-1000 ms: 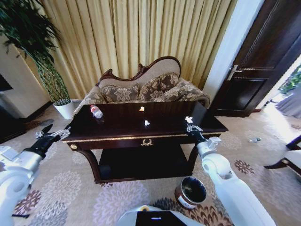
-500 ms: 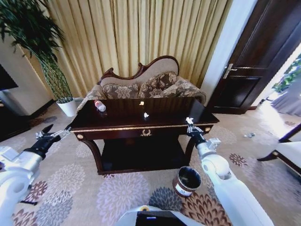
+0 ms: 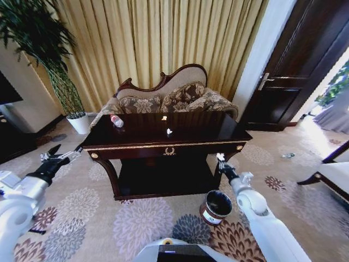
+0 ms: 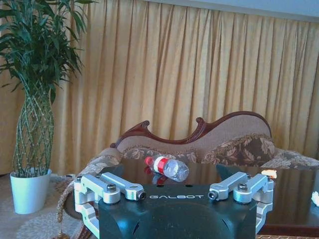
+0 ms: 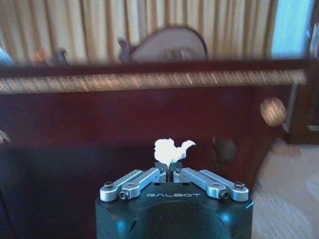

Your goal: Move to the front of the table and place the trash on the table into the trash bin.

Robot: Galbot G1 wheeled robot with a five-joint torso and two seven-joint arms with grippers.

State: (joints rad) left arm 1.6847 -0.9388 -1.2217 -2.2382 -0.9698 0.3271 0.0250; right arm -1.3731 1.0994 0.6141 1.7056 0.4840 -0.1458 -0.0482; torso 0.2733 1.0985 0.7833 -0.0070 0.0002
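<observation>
— What did the right gripper (image 3: 220,159) have?
— Its fingers were pinched tight on a white scrap (image 5: 171,149), low by the table (image 3: 136,136) front, above the trash bin (image 3: 216,207).
— And the rest?
— Two scraps (image 3: 169,131) lay on top, beside a bottle (image 3: 116,120). The left gripper (image 3: 56,157) hung spread wide, holding nothing.
</observation>
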